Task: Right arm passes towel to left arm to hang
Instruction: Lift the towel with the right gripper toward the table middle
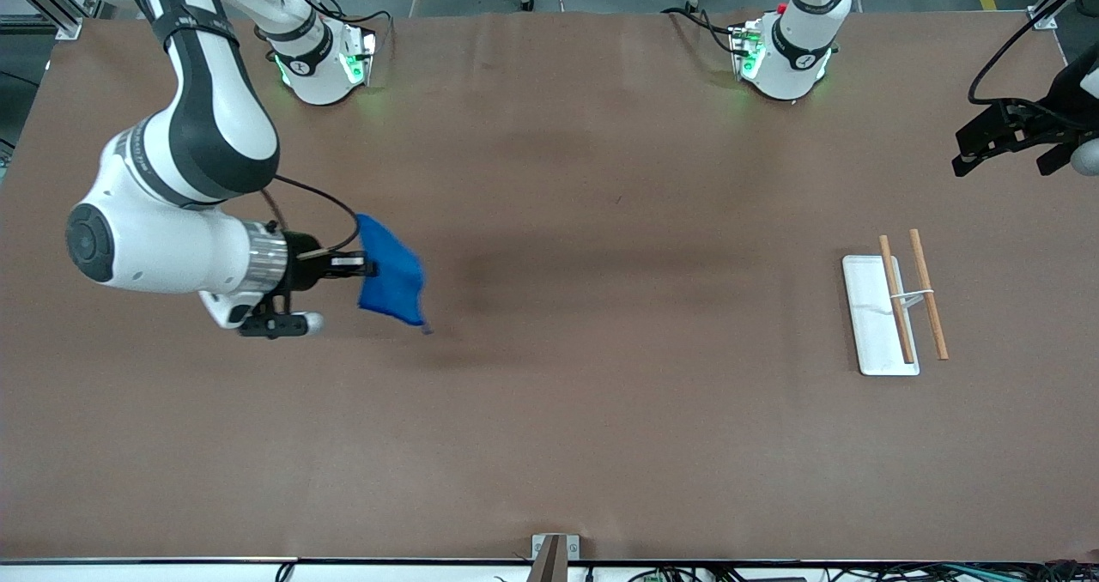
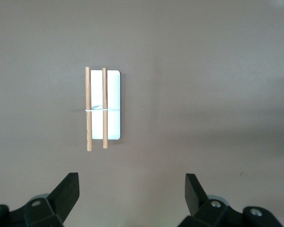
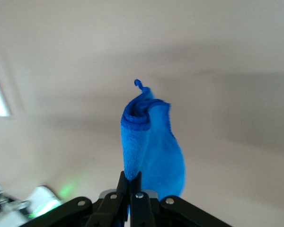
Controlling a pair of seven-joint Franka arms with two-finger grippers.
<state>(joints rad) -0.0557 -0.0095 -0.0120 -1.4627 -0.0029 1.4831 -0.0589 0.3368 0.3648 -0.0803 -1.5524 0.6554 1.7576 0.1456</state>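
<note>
Front view: brown bench seen from above, two white arm bases along the top edge. Right arm bent low toward its own end of the bench, right gripper tilted downward in the air, clamped on the edge of the blue towel. Towel hanging clear of the surface, a small loop or tail at its lowest corner. Left arm's base marked by a red knob; left gripper raised at the left arm's end of the bench, near the edge, waiting. White rack base flat on the bench below it, with two wooden rods crossing it lengthwise, joined by a thin white piece.

Left wrist view: left gripper looking down, black fingers spread wide with nothing between them. White rack base and wooden rods straight below.

Right wrist view: fingers pressed together on the towel, its bunched folds standing out from the jaws, loop at the tip. Blurred background, possibly the bench surface.
</note>
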